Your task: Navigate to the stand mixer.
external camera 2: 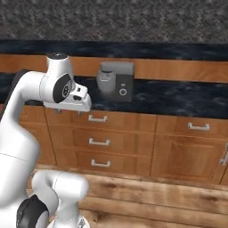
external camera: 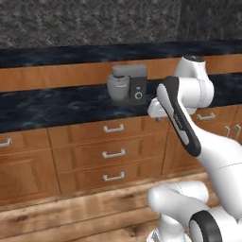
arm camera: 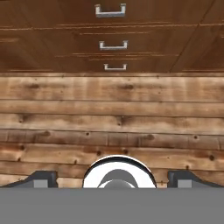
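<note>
The small grey stand mixer with its dark dial-fronted body [external camera: 127, 84] sits at the back of the dark marbled counter [external camera: 52, 108], ahead. The two-finger gripper [arm camera: 112, 178] hangs wide apart, empty. Driving closer risks the folded arm knocking the wooden drawers [external camera: 111, 153].

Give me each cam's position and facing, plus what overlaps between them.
Left base view: behind the arm on its left, facing forward and down at the stand mixer on the dark counter; arm rises lower right.
Right base view: behind on its right, same facing; arm rises lower left.
Hand view: on the hand, pointing down at the wood floor and three drawer handles; gripper fingertips stand wide apart at the bottom.
Shared: both base views show the mixer, counter and drawer stack; the hand view shares the drawers.
</note>
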